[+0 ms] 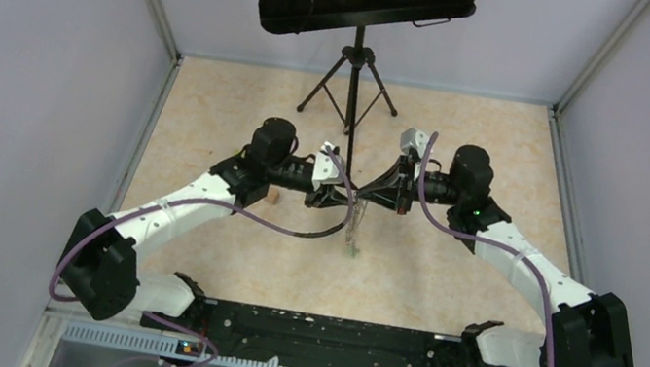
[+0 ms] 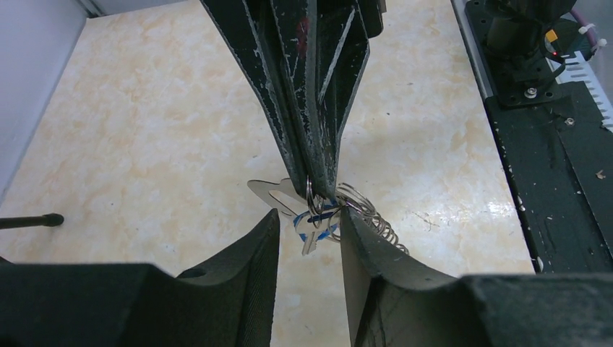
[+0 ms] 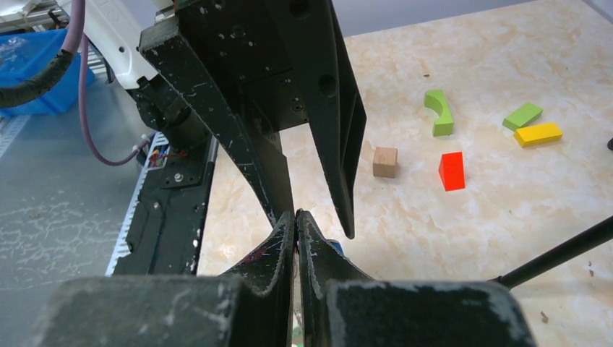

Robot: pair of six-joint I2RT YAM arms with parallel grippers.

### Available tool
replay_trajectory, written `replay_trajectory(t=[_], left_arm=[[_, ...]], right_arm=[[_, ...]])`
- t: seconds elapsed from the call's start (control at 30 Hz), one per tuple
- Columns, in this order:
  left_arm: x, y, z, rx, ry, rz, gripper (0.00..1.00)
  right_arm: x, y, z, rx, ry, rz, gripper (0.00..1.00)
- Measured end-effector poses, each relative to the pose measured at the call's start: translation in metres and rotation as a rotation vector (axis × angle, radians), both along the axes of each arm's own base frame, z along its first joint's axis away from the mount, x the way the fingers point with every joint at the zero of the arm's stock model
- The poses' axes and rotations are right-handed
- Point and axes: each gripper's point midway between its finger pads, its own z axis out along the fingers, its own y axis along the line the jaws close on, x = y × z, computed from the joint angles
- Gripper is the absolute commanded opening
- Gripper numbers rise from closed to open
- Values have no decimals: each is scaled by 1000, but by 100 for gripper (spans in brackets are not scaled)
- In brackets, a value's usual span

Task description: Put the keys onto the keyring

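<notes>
Closest to the left wrist camera, the left gripper (image 2: pixel 309 224) stands partly open. Its two dark fingers (image 2: pixel 246 275) sit on either side of the keys (image 2: pixel 318 220) without clamping them. The finger on the right of that view lies against a silvery coiled chain (image 2: pixel 376 220) that trails from the bunch. I cannot tell whether the other finger touches anything.

From above in the same view, the right gripper (image 2: pixel 316 189) comes down with its fingertips pressed tight together. It pinches the keys by a thin wire ring at the top of the bunch. Below the pinch hang a flat pale metal piece and a blue tag (image 2: pixel 322 211), all held clear of the marbled table (image 2: pixel 144 130). The keyring's dark loop cannot be made out.

Seen from the top camera, the two arms meet nose to nose over the middle of the table, and the bunch dangles just beneath them. A black tripod stand (image 1: pixel 353 80) rises behind.

Off to one side, the right wrist view shows loose blocks on the table, well apart from the grippers: a wooden cube (image 3: pixel 385 161), a red block (image 3: pixel 452 171), a yellow block (image 3: pixel 537 134) and two green blocks (image 3: pixel 437 112).
</notes>
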Motion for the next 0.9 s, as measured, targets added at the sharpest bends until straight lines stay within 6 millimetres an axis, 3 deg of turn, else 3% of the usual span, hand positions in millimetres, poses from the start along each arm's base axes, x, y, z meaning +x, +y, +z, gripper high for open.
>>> replay_trajectory(t=[0.33,0.6,0.83,0.9], left_arm=[[-2,-2,11,-19,5,-25,25],[-4,-4,6,-16,25,-42,23],[-5,-5,3,-14,45,-50,0],[-5,-5,3,-13,51,-49,0]], right_arm=[[0,0,-3,-6,0,4,0],[0,0,-5,-12,4,6,0],[0,0,-5,-12,4,8,0],[-1,0,-5,-12,6,13,0]])
